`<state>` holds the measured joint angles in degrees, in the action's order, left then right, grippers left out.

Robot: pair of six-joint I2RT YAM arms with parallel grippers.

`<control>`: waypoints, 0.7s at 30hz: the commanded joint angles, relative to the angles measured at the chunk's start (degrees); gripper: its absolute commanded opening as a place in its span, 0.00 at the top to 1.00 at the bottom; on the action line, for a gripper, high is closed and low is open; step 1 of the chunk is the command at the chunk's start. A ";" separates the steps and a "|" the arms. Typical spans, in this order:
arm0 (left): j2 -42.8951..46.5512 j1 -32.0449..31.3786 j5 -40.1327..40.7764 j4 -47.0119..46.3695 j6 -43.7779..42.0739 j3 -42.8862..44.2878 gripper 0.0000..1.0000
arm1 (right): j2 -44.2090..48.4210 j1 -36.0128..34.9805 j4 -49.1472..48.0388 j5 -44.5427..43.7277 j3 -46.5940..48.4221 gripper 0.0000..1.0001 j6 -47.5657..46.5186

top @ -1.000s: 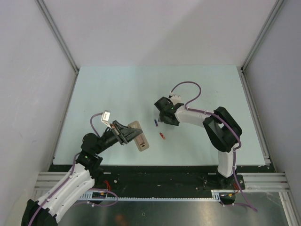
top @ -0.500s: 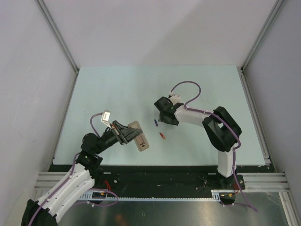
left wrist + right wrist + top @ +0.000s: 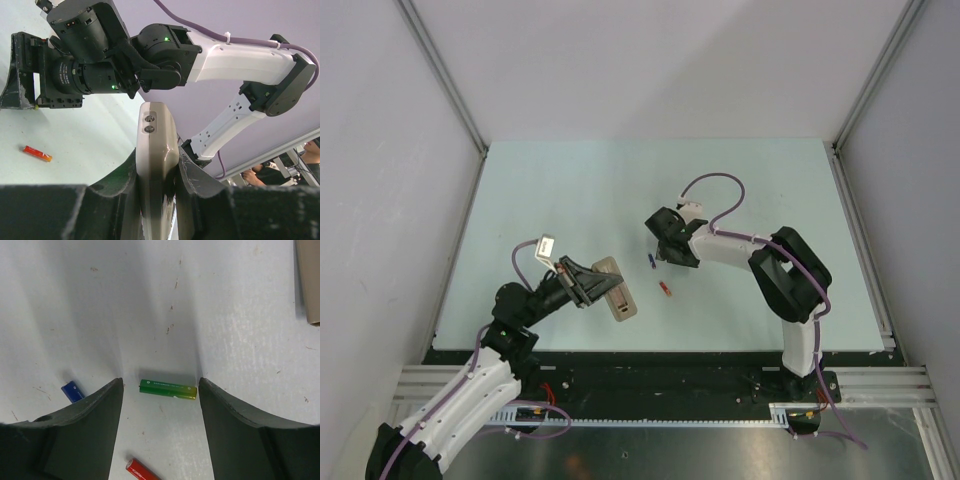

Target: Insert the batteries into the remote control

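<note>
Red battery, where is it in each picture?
Top external: red battery near the picture's middle, just below the right gripper.
Left wrist: lower left, under the right gripper.
Right wrist: bottom edge, partly cut off, between the open jaws.
Shared landmark: the right gripper.

Fine print runs along the green battery [image 3: 167,389], but it is too small to read.

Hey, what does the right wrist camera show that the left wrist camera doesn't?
Only the right wrist clearly shows the green battery, lying between the tips of the open right pincer, and the blue battery, partly hidden by one finger. Only the left wrist shows the remote control clamped in the left pincer, plus the right arm. Both show the red battery.
</note>
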<state>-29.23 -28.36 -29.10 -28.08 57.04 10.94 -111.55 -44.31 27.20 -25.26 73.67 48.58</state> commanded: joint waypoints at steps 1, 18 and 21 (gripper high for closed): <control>0.32 -0.29 -0.87 -1.81 0.62 -0.13 1.00 | -1.75 -0.51 4.70 0.91 -0.11 0.32 2.84; 0.84 -0.21 -0.96 -1.81 0.88 -0.30 1.00 | -2.45 -1.12 5.49 1.88 -0.19 0.53 3.89; 0.93 -0.29 -0.87 -1.81 0.97 -0.39 1.00 | -2.27 -1.21 5.58 1.96 -0.28 0.68 3.54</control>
<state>-29.08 -28.36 -29.10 -28.08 57.04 10.94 -111.55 -44.58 29.54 -25.91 73.87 50.54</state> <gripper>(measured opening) 0.302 0.510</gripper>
